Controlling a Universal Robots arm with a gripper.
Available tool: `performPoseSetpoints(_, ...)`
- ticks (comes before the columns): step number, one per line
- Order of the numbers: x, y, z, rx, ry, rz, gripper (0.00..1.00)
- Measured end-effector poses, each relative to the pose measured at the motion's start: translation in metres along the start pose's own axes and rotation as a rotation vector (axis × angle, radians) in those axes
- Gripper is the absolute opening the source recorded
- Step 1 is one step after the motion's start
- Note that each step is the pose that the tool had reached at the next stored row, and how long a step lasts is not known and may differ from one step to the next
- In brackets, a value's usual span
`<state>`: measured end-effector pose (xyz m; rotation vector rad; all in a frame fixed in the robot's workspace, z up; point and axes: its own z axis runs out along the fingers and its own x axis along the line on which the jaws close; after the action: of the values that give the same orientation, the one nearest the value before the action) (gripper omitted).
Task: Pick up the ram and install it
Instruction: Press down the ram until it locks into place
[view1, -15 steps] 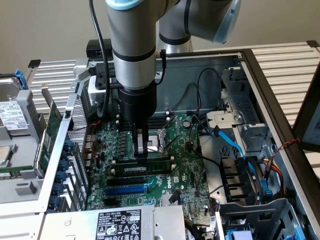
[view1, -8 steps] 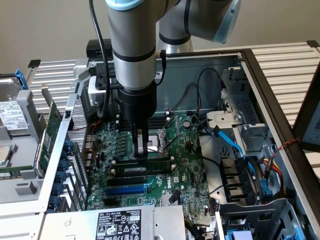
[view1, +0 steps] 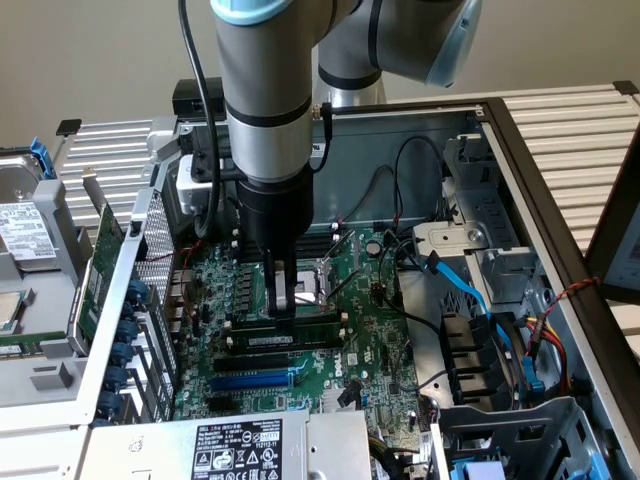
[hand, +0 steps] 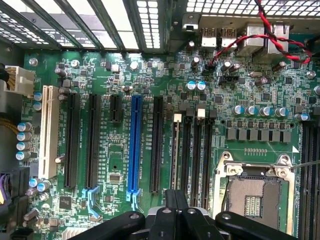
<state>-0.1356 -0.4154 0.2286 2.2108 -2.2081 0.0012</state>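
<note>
An open desktop computer case is laid on its side so that the motherboard faces upward and can be reached from above. The robot arm is lowered straight down into it, and the pincer is held vertical, which is judged to suit a push square into a slot.

The pincer's fingers are closed together. Directly beneath their tips the ram is found, standing on edge in line with a black memory slot and running out to both sides of the pincer. In the wrist view the ram is seen edge-on as a thin pale strip leading away from the pincer. Whether it is pinched or merely pressed on cannot be told, nor whether it is fully seated.

Just beside the ram, parallel empty memory slots are lined up. Farther out on one side lies the bare CPU socket; on the other, a blue expansion slot.

Nearer the camera than the pincer, a white label on a metal box is seen; its print cannot be read.
</note>
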Motion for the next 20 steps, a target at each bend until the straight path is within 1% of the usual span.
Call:
performPoseSetpoints(1,0.000,0.0001,-0.0042,0.0001,0.0000,0.000,0.11)
performPoseSetpoints(2,0.000,0.0002,-0.0092,-0.0007,0.0013,0.000,0.11)
performPoseSetpoints(7,0.001,0.0005,-0.0317,-0.0010,0.0016,0.000,0.11)
performPoseSetpoints(8,0.001,0.0005,-0.0345,-0.0010,0.0016,0.000,0.11)
performPoseSetpoints(10,0.001,0.0005,-0.0359,-0.0010,0.0007,0.000,0.11)
performPoseSetpoints(15,0.001,0.0005,-0.0385,-0.0011,0.0008,0.000,0.11)
performPoseSetpoints(18,0.001,0.0004,-0.0385,-0.0011,0.0005,0.000,0.11)
performPoseSetpoints(20,0.001,0.0004,-0.0385,-0.0015,0.0004,0.011,0.11)
